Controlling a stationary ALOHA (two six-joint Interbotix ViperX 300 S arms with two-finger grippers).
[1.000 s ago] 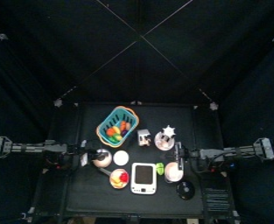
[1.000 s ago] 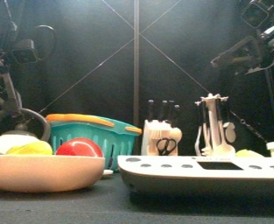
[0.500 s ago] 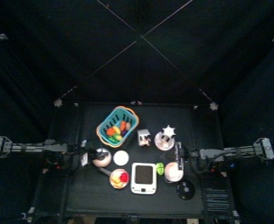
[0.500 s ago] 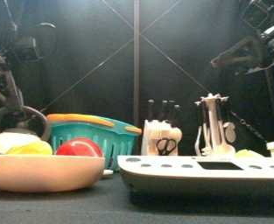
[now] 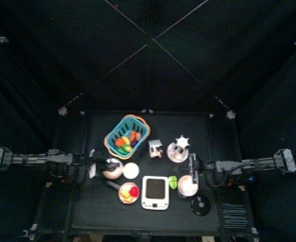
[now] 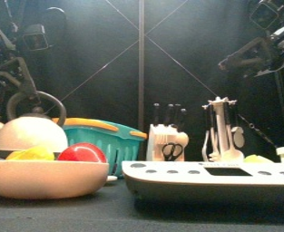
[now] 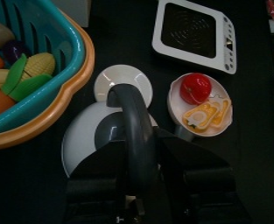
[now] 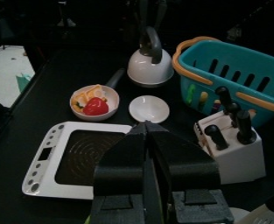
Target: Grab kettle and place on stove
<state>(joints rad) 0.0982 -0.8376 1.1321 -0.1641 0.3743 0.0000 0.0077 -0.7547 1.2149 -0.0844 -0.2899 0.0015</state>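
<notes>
Gripping the dark arched handle of the small white toy kettle (image 7: 101, 144) with the left gripper (image 7: 129, 150), jaws clamped on either side of the handle as seen from the left wrist; in the front view, kettle (image 6: 25, 134) hanging above and behind the pale bowl (image 6: 44, 175), with the left arm reaching down to the handle loop. In the overhead view, kettle (image 5: 110, 169) sitting at about 9 o'clock from the table's middle, with the white rectangular toy stove (image 5: 154, 192) with rounded corners and a dark square cooking plate lying well apart at roughly 4 o'clock from the kettle. Resting between the two: a plain white round dish (image 5: 131, 170) just beside the kettle, and the small round bowl of red and yellow toy food (image 5: 128, 192) at 9 o'clock from the stove. Standing at 12 o'clock from the kettle, a teal plastic basket with an orange rim (image 5: 128, 131). Hovering over the table's right side, the right gripper (image 8: 147, 144), jaws pressed together on nothing, looking across the stove (image 8: 78, 156), a white knife block with dark handles (image 8: 233, 133) and the kettle (image 8: 150, 65) beyond.
</notes>
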